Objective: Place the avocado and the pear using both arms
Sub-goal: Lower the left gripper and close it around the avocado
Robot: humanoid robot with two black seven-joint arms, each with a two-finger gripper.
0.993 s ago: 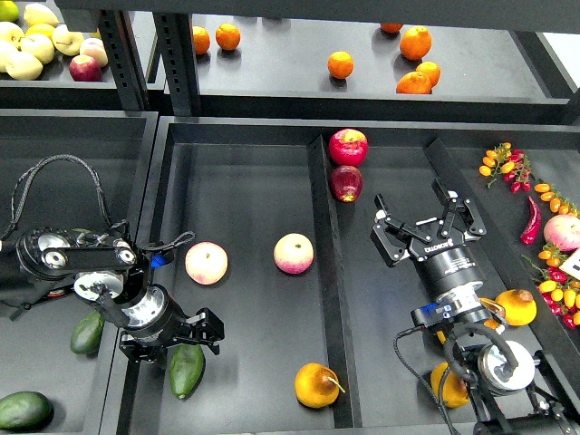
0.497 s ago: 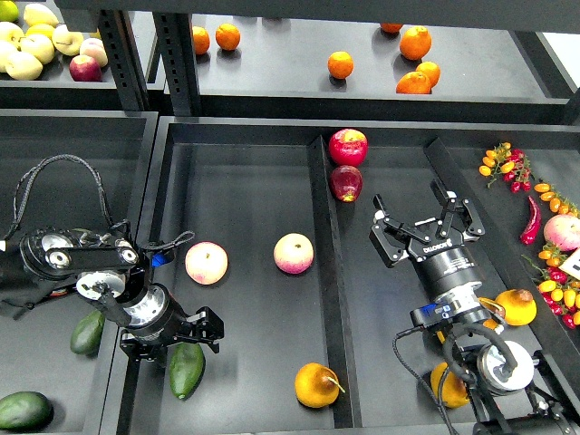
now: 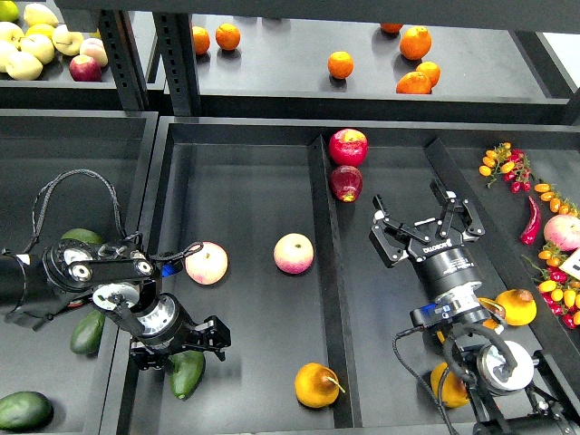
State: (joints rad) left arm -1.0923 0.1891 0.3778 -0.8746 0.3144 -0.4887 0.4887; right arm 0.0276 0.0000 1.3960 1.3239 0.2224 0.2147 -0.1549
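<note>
My left gripper spread, just above the avocado; avocado's long axis near upright in view, narrow end down; my right gripper fingers apart, empty; pear bottom centre, stem pointing right.

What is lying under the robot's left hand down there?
A dark green avocado lies on the black tray floor under the left hand. Only its lower part shows; the hand covers its top, so whether the fingers touch it cannot be told.
</note>
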